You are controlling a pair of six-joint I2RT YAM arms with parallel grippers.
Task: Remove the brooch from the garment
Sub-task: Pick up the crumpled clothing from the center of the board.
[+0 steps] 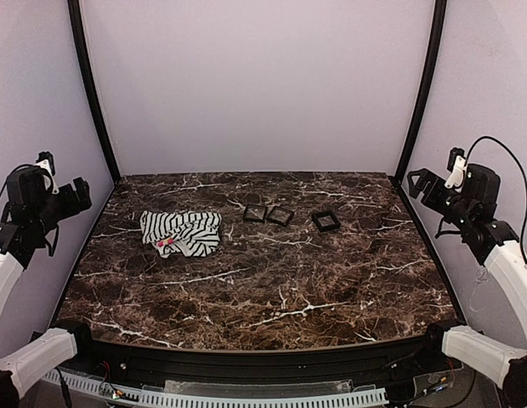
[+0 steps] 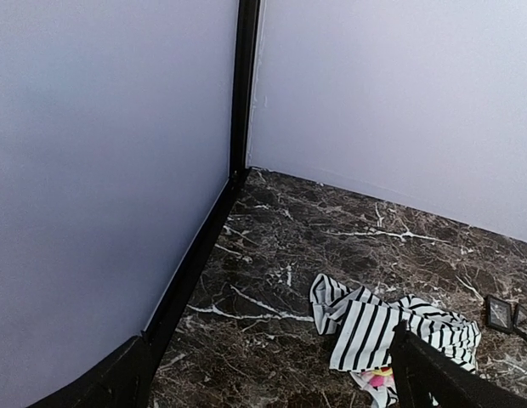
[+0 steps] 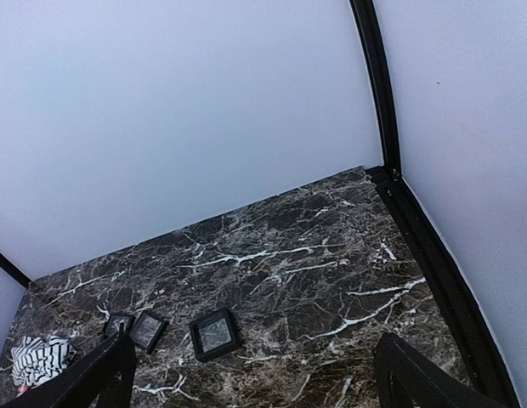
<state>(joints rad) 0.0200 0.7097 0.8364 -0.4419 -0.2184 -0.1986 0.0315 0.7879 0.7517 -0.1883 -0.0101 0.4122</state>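
The garment (image 1: 183, 232), a crumpled white top with thin black stripes, lies on the marble table at the left-middle. It also shows in the left wrist view as the garment (image 2: 391, 327) and, small, at the lower left of the right wrist view as the garment (image 3: 41, 358). The brooch (image 1: 166, 244), a small pink spot, sits at its near-left edge; pink and yellow of the brooch (image 2: 380, 376) peek out by the right finger of my left gripper. My left gripper (image 1: 75, 197) is raised at the left wall, open and holding nothing. My right gripper (image 1: 421, 185) is raised at the right wall, open and holding nothing.
Three small black square frames lie behind the middle of the table: two side by side (image 1: 256, 212) (image 1: 280, 215) and one apart (image 1: 325, 221). Pale walls with black corner posts (image 1: 93, 89) close in the table on three sides.
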